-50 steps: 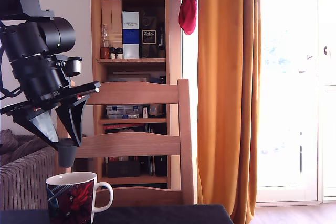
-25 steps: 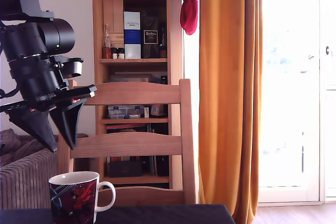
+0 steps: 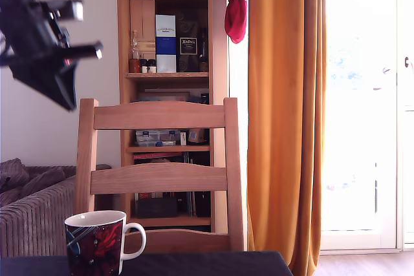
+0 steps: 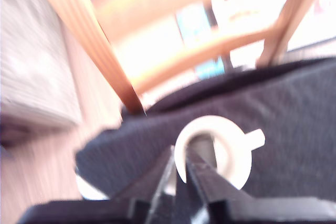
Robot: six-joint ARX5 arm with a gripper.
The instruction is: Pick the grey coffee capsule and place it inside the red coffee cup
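Observation:
The red coffee cup point(image 3: 94, 249) stands on the dark table at the exterior view's lower left, its white handle pointing to that view's right. High above it, at the upper left, my gripper point(image 3: 67, 104) hangs with its black fingers drawn to one tip and nothing held. The wrist view is blurred and looks down into the cup point(image 4: 233, 169). A grey shape lying inside the cup is the grey coffee capsule point(image 4: 203, 144), partly covered by my gripper point(image 4: 179, 155). From the exterior view the capsule is hidden by the cup's wall.
A wooden chair point(image 3: 159, 115) stands right behind the table point(image 3: 207, 264), its backrest rising beside the arm. A grey sofa point(image 3: 32, 219) is at the exterior view's left, with a bookshelf point(image 3: 165, 75) and an orange curtain point(image 3: 284, 114) behind.
One second ago the gripper held the capsule just above the cup. Half a second ago its fingers stood apart and empty. Now the arm has risen up and left, fingers together.

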